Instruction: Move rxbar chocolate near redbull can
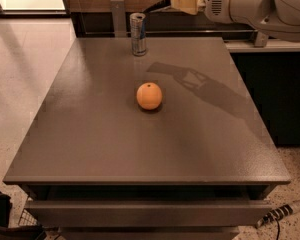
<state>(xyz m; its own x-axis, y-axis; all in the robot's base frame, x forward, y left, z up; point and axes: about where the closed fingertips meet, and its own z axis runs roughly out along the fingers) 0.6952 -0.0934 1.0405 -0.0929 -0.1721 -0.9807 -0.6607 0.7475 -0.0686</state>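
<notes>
The redbull can point(137, 34), slim and silver-blue, stands upright at the far edge of the grey table point(90, 134). My gripper point(157, 6) hangs in the air above the table's far edge, just right of and above the can's top. A thin, flat, dark shape sticks out of it toward the can. This looks like the rxbar chocolate point(152, 7), held in the gripper. No bar lies on the table. The gripper's shadow falls on the table right of the can.
A round orange point(149, 96) lies near the table's middle, in front of the can. A grey post point(118, 16) stands behind the table left of the can. A dark counter point(270, 49) adjoins the right side. Tiled floor lies to the left.
</notes>
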